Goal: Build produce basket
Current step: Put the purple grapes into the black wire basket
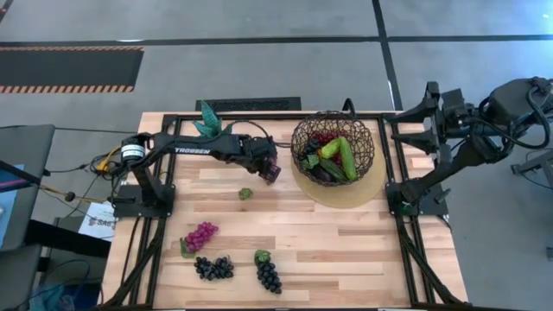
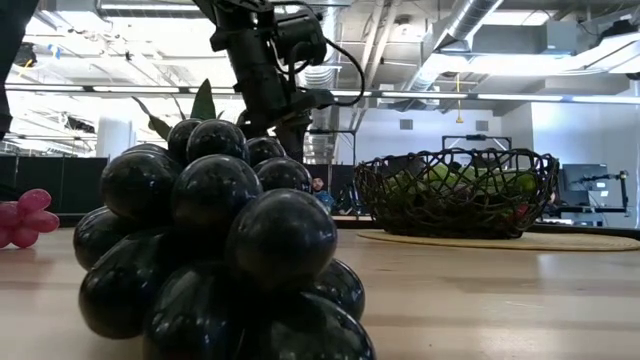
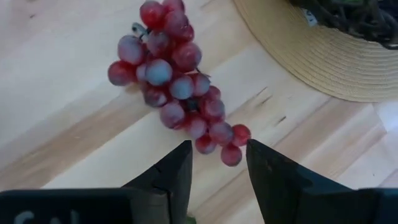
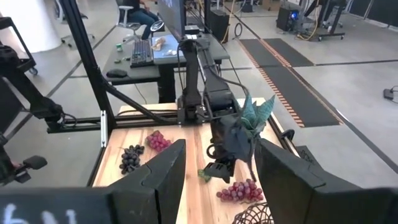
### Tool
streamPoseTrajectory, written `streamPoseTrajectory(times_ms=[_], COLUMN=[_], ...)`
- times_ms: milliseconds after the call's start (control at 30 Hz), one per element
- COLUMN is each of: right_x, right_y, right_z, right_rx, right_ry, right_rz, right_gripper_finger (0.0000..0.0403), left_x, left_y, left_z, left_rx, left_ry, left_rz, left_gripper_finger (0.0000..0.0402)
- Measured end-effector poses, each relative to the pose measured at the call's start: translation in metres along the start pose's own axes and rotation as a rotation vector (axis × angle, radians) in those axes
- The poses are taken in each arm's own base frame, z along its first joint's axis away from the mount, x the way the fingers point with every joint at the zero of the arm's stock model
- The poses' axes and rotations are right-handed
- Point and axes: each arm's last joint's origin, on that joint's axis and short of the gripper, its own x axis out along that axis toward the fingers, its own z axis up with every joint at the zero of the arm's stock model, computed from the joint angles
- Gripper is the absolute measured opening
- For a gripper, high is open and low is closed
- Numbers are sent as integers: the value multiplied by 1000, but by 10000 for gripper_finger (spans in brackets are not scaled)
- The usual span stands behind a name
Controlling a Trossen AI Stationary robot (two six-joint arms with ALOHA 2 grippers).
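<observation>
Left gripper (image 3: 217,163) poised over the worktop's (image 1: 346,242) middle just beside the tan straw mat (image 3: 323,62), fingers parted, gripping nothing; red grape bunch (image 3: 177,81) lying on the wood directly ahead of the fingertips. Wire basket (image 1: 333,147) set on that mat near the far right edge, holding green cucumbers (image 1: 346,157) and darker produce. Magenta bunch (image 1: 201,235) and two black bunches (image 1: 215,268) (image 1: 269,276) strung along the near edge. Right gripper (image 4: 217,180) parked off the right edge, fingers apart, empty.

Tan woven disc (image 1: 333,192) on wooden table (image 1: 346,242); potted plant (image 1: 210,123) at far edge.
</observation>
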Motion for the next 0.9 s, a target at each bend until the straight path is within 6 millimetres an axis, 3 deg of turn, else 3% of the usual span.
streamPoseTrajectory(times_ms=[233,567,900], right_x=[0,1,26], right_y=[0,0,14], right_z=[0,0,4], right_rx=[2,10,-31], right_ry=[2,3,29], right_rz=[0,0,-4], right_gripper_finger=[209,190,182], left_x=[1,1,0], left_y=[7,6,5], left_z=[7,8,6], left_rx=[5,54,185], left_ry=[0,-23,-10], left_rz=[1,5,-5], left_gripper_finger=[172,190,190])
